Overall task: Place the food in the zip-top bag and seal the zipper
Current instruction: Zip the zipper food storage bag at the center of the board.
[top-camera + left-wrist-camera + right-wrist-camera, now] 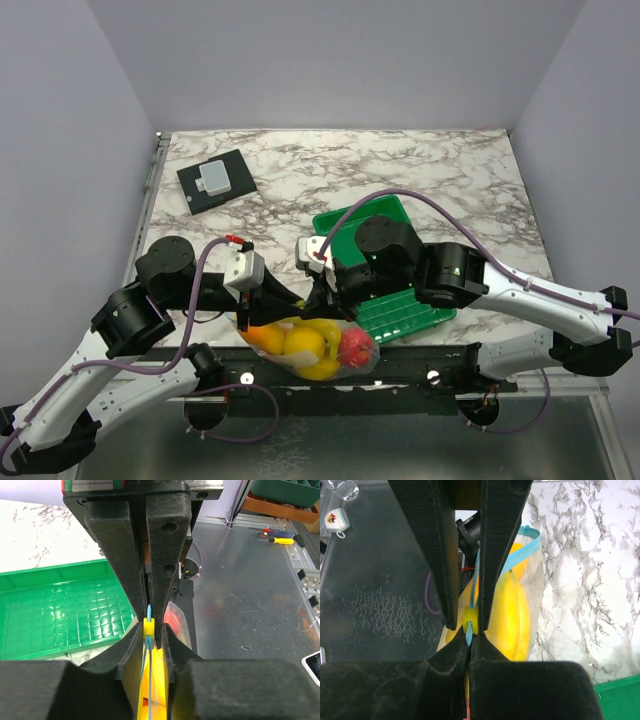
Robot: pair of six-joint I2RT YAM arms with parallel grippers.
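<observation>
The clear zip-top bag (345, 328) hangs at the table's near edge, between the two arms. Inside it are yellow bananas (315, 345), a red apple (355, 348) and an orange piece (265, 338). Its light blue zipper (522, 555) carries a small yellow slider (471, 619). My right gripper (470, 642) is shut on the blue strip just beside the slider. Facing it tip to tip, my left gripper (150, 640) straddles the strip and slider (149, 628), with its jaws narrow and a thin gap showing on one side. From above, both grippers (285, 303) (318, 298) meet over the bag's mouth.
The green slatted tray (400, 315) lies under the right arm, behind the bag. A black pad with a grey block (215, 180) sits at the far left of the marble table. A black rail (430, 360) runs along the near edge.
</observation>
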